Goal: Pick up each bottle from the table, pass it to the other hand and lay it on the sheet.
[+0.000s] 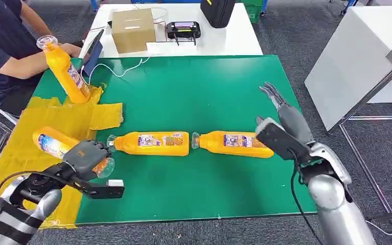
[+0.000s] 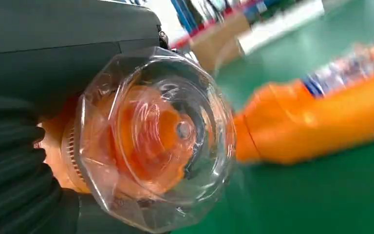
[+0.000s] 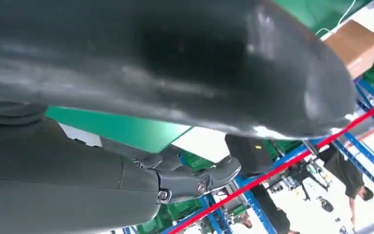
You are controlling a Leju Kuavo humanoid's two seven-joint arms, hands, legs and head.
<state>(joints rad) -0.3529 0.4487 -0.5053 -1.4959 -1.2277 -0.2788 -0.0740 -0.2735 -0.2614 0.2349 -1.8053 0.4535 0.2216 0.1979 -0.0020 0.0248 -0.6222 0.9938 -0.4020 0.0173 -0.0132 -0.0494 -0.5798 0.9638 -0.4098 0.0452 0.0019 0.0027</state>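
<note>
My left hand (image 1: pixel 84 159) grips an orange bottle (image 1: pixel 52 142) near its neck, low over the yellow sheet (image 1: pixel 35 120) at the left. The bottle's clear cap (image 2: pixel 156 136) fills the left wrist view. Two more orange bottles lie end to end on the green mat: a middle bottle (image 1: pixel 153 143) (image 2: pixel 321 122) and a right bottle (image 1: pixel 235 144). My right hand (image 1: pixel 280 125) is raised high above the table with its fingers (image 3: pixel 190 178) spread and nothing in it. A fourth bottle (image 1: pixel 66 71) stands tilted at the sheet's far end.
A person (image 1: pixel 2 46) sits at the far left, one arm close behind the tilted bottle. Beyond the mat, a white table holds a cardboard box (image 1: pixel 132 29), a black device (image 1: pixel 183 29) and a black bag (image 1: pixel 217 11). A white cabinet (image 1: pixel 357 61) stands to the right.
</note>
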